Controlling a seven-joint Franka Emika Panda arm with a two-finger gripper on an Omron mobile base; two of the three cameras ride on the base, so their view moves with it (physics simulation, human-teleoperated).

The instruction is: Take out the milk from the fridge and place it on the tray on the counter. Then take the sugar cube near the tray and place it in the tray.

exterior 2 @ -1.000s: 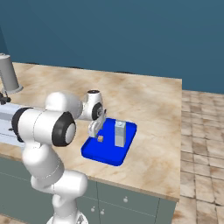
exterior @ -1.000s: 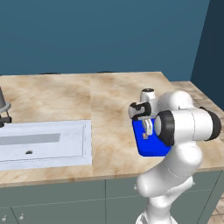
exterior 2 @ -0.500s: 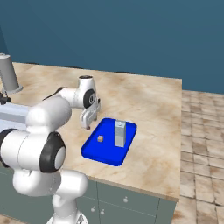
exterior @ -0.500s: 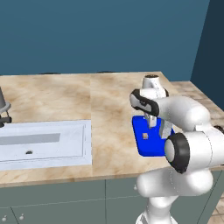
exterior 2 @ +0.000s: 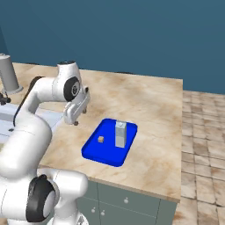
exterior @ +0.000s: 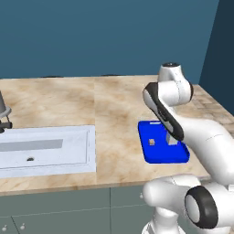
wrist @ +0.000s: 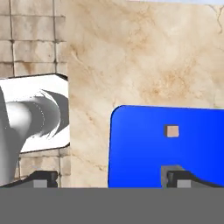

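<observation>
Both items, milk (exterior 2: 120, 134) and sugar cube (exterior 2: 100, 139), sit in the blue tray (exterior 2: 94, 151) at frame centre; pincer (exterior 2: 75, 121) wide, empty, high above it; task looks complete, nothing left but retreat

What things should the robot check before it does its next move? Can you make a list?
1. Milk in the tray: ok, it stands upright on the blue floor.
2. Sugar cube in the tray: ok, it lies beside the milk, apart from it.
3. Gripper empty: ok, the jaws are open with nothing between them.
4. Gripper off the tray: ok, it hangs high above the tray's near edge.
5. Tray fully on the counter: ok, its near edge sits inside the counter's front edge.
6. Fridge door shut: cannot tell.
</observation>
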